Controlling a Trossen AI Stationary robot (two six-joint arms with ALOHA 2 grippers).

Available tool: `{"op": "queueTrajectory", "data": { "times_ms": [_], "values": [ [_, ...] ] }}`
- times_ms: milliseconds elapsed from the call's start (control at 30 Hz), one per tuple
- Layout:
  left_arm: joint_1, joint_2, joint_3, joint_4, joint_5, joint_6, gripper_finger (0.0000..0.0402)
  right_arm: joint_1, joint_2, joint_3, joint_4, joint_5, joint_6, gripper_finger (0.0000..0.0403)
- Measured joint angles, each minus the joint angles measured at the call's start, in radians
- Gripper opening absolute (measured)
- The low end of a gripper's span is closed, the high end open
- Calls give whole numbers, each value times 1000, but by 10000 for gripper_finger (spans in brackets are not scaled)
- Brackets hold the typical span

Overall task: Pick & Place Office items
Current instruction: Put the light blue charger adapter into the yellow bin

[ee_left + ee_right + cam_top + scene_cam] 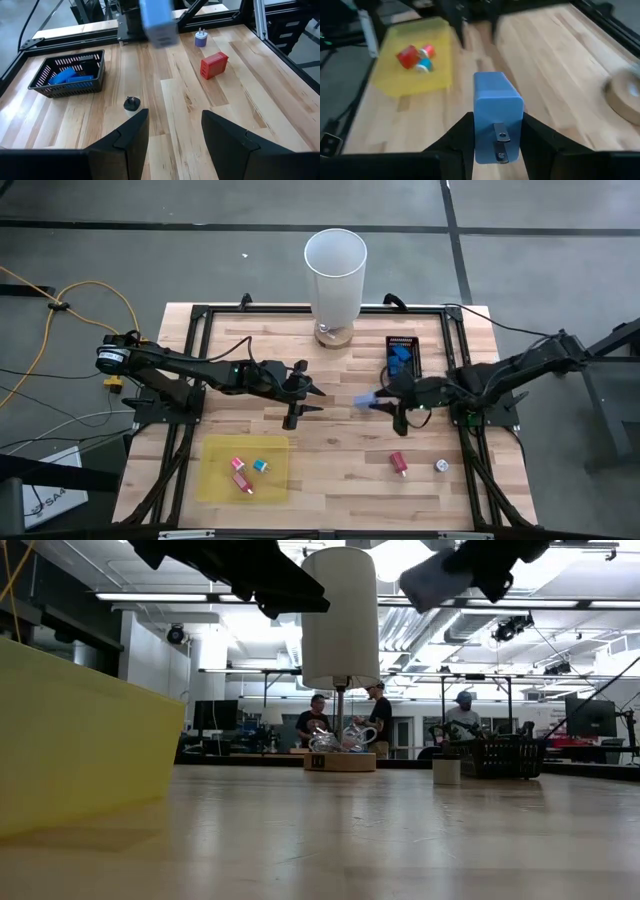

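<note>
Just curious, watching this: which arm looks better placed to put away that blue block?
The right. Its gripper already holds the blue block in the air, near the black basket; the left gripper is open and empty.

Lab: benches (260, 752), monitors (590, 718), pipework.

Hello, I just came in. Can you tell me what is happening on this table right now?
The right gripper is shut on a light blue block and holds it above the middle of the table. The left gripper hangs open nearby, holding nothing. Three small items lie on the yellow tray, and blue pieces sit in the black basket. A red block and a small whitish piece remain loose on the wood.
</note>
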Motion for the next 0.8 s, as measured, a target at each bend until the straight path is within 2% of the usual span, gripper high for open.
{"op": "queueTrajectory", "data": {
  "times_ms": [300,800],
  "values": [
    [0,0,0,4,0,0,175,84,91,0,143,49,-49,113],
    [0,0,0,4,0,0,175,59,96,0,156,77,-51,116]
  ]
}}
